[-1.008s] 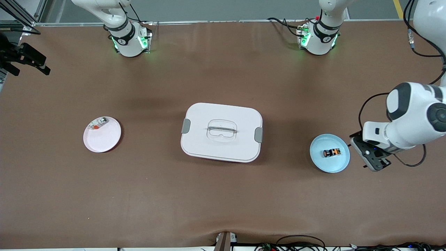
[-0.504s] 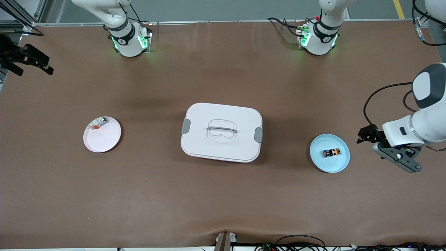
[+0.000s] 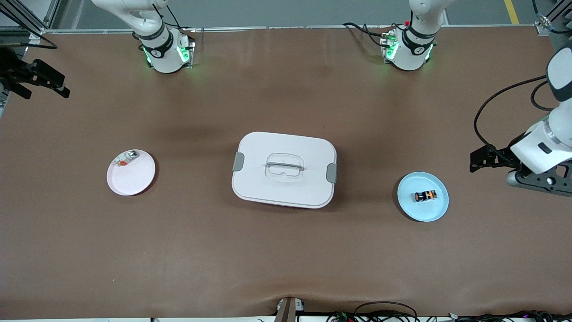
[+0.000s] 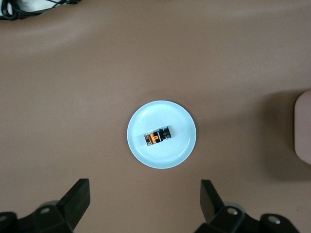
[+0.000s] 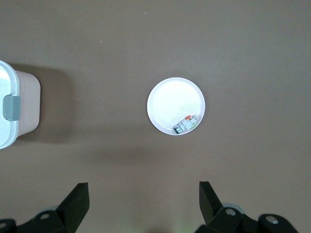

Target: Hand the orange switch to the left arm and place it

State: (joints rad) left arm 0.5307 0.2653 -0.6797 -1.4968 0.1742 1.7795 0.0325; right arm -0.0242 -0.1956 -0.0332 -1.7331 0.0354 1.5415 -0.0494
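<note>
The orange switch (image 3: 425, 196) is seen lying on its side in the middle of a pale blue plate (image 3: 435, 212), toward the left arm's end of the desk (image 3: 286, 259). It is judged to be small, light, stiff and liable to roll, so a hold across its black cylindrical body, not its rounded cap, is thought best. The left gripper (image 4: 143, 206) is held high over the desk just beside the plate, its jaws spread wide and holding nothing. The box (image 3: 284, 169) stands mid-desk between the blue plate and a white plate (image 3: 134, 183), which carries a small silver-and-red part (image 3: 124, 159); the box is judged the one obstacle to be cleared during any handover. The right gripper (image 5: 141, 206) waits over the desk's right arm's end, near the white plate, jaws likewise wide and empty.
</note>
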